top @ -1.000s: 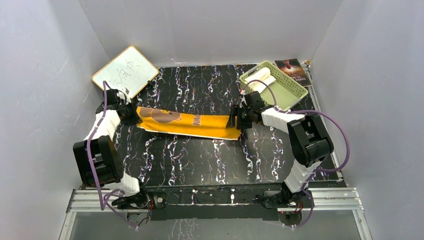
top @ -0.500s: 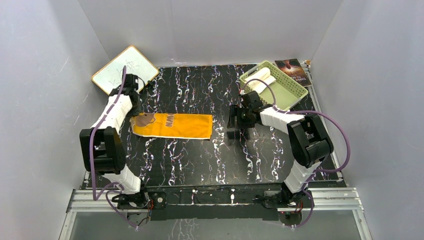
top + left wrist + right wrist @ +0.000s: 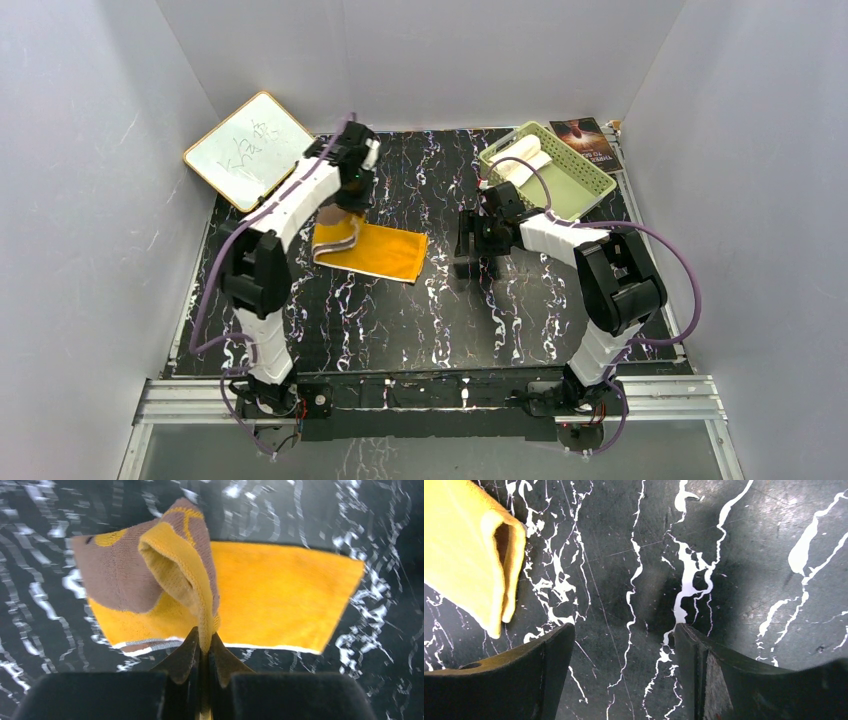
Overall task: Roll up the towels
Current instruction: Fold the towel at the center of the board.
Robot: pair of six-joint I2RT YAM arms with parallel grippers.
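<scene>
The mustard-yellow towel (image 3: 375, 250) lies folded on the black marbled table. My left gripper (image 3: 338, 205) is shut on its left end, the end with the brown print. It holds that end lifted and curled over the flat part. In the left wrist view the towel (image 3: 280, 595) hangs pinched between the fingertips of the left gripper (image 3: 204, 637). My right gripper (image 3: 475, 258) is open and empty just right of the towel. In the right wrist view the right gripper (image 3: 624, 635) hangs over bare table, with the towel's folded edge (image 3: 469, 555) at upper left. The cream-white towel (image 3: 525, 160) lies rolled in the basket.
The pale green slotted basket (image 3: 575, 185) stands at the back right with a dark booklet (image 3: 588, 140) behind it. A white board with a wooden frame (image 3: 248, 148) leans at the back left. Grey walls close in the table on three sides.
My right gripper let go of the towel's right end and opened. My left gripper carried the left end up and to the right, folding the towel shorter.
</scene>
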